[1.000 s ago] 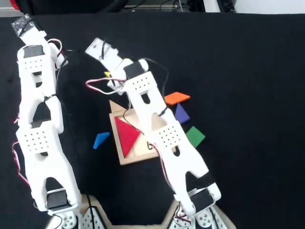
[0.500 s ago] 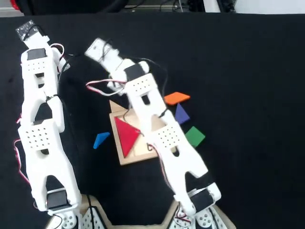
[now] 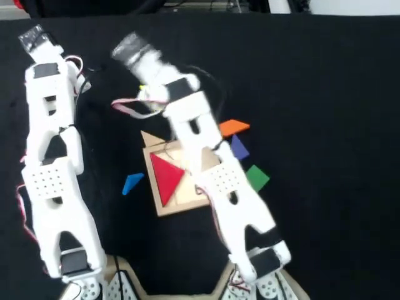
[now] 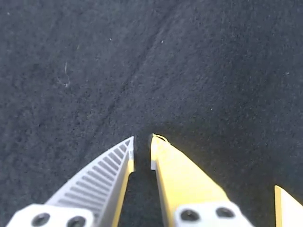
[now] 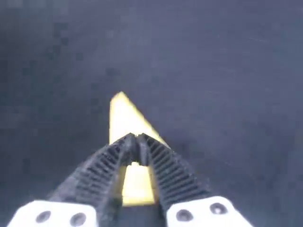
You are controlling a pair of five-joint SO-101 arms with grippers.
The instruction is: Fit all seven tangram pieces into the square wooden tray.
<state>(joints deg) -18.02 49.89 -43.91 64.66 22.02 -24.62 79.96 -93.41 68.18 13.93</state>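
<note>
One piece, the red triangle (image 3: 165, 176), lies inside the tray (image 3: 178, 206). The blue piece (image 3: 132, 182) sits on the black cloth (image 3: 325, 94) near the tray's left edge. The orange piece (image 3: 234, 127), purple triangle (image 3: 239, 147) and green piece (image 3: 256, 177) lie on its other side, close beside the right arm (image 3: 219, 181).

The right gripper (image 5: 138, 138) has its fingers pressed together at the yellow piece (image 5: 122, 113). That piece shows past the tips against bare cloth, beyond the tray's far corner. I cannot tell whether it is lifted or resting on the cloth. The left gripper (image 4: 142, 139) is off at the far left, its fingers almost together with nothing between them.

The main risk, as I judge it, is the grip. The fingers must pinch a thin flat piece with a long point sticking out, so it may pivot or slip on the trip to the tray. If it arrives turned, it could ride up on the rim or on the red triangle instead of dropping flat. The right arm also covers part of the tray from above. A low pass could nudge the loose tray or the pieces beside it.
</note>
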